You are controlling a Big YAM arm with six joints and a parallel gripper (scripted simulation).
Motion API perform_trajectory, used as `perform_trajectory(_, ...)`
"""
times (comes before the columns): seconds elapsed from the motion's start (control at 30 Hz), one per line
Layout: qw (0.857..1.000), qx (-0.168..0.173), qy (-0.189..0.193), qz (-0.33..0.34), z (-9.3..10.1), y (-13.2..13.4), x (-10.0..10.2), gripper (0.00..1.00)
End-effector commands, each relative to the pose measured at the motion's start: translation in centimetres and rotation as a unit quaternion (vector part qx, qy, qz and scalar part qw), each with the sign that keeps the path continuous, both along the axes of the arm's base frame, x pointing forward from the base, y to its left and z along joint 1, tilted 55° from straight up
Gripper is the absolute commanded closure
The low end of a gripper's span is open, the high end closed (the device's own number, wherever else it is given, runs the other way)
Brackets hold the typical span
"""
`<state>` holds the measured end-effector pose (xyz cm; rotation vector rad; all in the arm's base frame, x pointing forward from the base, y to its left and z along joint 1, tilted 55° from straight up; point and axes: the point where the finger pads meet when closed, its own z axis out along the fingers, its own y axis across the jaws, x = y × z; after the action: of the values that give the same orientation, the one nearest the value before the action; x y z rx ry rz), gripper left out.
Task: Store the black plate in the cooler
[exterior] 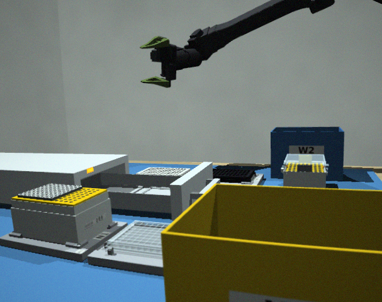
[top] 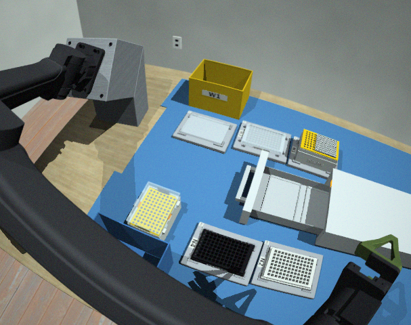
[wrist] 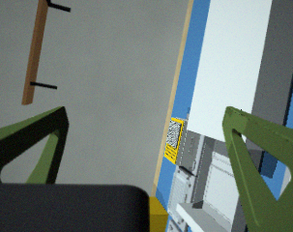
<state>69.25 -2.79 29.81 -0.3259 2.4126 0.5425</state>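
Note:
The black plate (top: 222, 250) sits uncovered in its grey nest at the front of the blue mat; it also shows in the exterior view (exterior: 233, 173). The cooler CD (top: 370, 210) stands to the right with its drawer (top: 286, 197) pulled out and empty. The bar handle (top: 244, 183) is on the drawer's white front panel. The amber lamp (top: 331, 182) is lit. My gripper (exterior: 155, 60) is open and empty, turned on its side, high above the bench over the cooler's near end. One green finger shows in the top view (top: 378, 248).
A white plate (top: 289, 268) sits in the nest beside the black one. A lidded tip box (top: 154, 210) and blue bin W2 (exterior: 306, 151) stand at the left front. At the back are yellow bin W1 (top: 219, 87), an empty nest (top: 204, 130), a clear plate (top: 262, 139) and a yellow-topped block (top: 317, 148).

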Motion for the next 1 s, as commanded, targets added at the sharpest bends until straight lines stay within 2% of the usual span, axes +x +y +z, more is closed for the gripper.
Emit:
perform_trajectory(0.0,1.000,-0.001,-0.005,0.003,0.6,0.5,0.0,0.00)
perform_trajectory(0.03,1.000,-0.001,-0.005,0.003,0.6,0.5,0.0,0.00)
perform_trajectory(0.07,1.000,-0.010,0.001,0.010,1.1,2.7,0.6,1.00)
perform_trajectory(0.1,1.000,-0.018,0.014,0.004,0.7,3.0,0.5,1.00)
perform_trajectory(0.13,0.999,-0.021,0.036,0.000,-1.2,3.3,-0.2,1.00)
perform_trajectory(0.17,1.000,-0.023,0.022,0.000,0.4,3.7,-1.1,1.00)
perform_trajectory(0.23,1.000,-0.024,0.010,0.000,0.0,4.1,-0.9,1.00)
perform_trajectory(0.27,1.000,-0.023,0.017,0.000,-1.0,4.1,-0.7,1.00)
perform_trajectory(0.3,0.998,-0.029,0.054,-0.006,-3.4,4.3,-0.9,1.00)
perform_trajectory(0.33,0.998,-0.039,0.046,-0.014,-1.9,4.4,-0.3,1.00)
perform_trajectory(0.37,0.997,-0.046,0.057,-0.020,-2.3,4.6,-0.4,1.00)
perform_trajectory(0.4,0.996,-0.045,0.077,-0.019,-4.8,4.8,-1.4,1.00)
perform_trajectory(0.43,0.998,-0.047,0.045,-0.020,-2.4,5.0,-1.6,1.00)
perform_trajectory(0.47,0.998,-0.046,0.045,-0.020,-2.8,5.2,-1.7,1.00)
perform_trajectory(0.53,0.992,-0.064,0.101,-0.032,-6.5,5.5,-2.1,1.00)
perform_trajectory(0.6,0.992,-0.064,0.101,-0.032,-6.5,5.5,-2.1,1.00)
perform_trajectory(0.63,0.993,-0.072,0.089,-0.039,-5.0,5.6,-1.3,1.00)
perform_trajectory(0.67,0.993,-0.072,0.079,-0.040,-4.7,5.8,-2.3,1.00)
perform_trajectory(0.7,0.993,-0.072,0.079,-0.040,-5.1,5.9,-2.5,1.00)
perform_trajectory(0.73,0.990,-0.082,0.102,-0.046,-5.8,6.1,-3.2,1.00)
perform_trajectory(0.77,0.987,-0.093,0.119,-0.052,-7.4,6.2,-2.5,1.00)
perform_trajectory(0.8,0.986,-0.101,0.123,-0.058,-7.5,6.4,-2.4,1.00)
perform_trajectory(0.83,0.986,-0.101,0.124,-0.058,-8.2,6.5,-3.3,1.00)
perform_trajectory(0.87,0.987,-0.100,0.109,-0.059,-7.4,6.7,-3.5,1.00)
perform_trajectory(0.97,0.987,-0.099,0.109,-0.059,-8.7,7.1,-4.1,1.00)
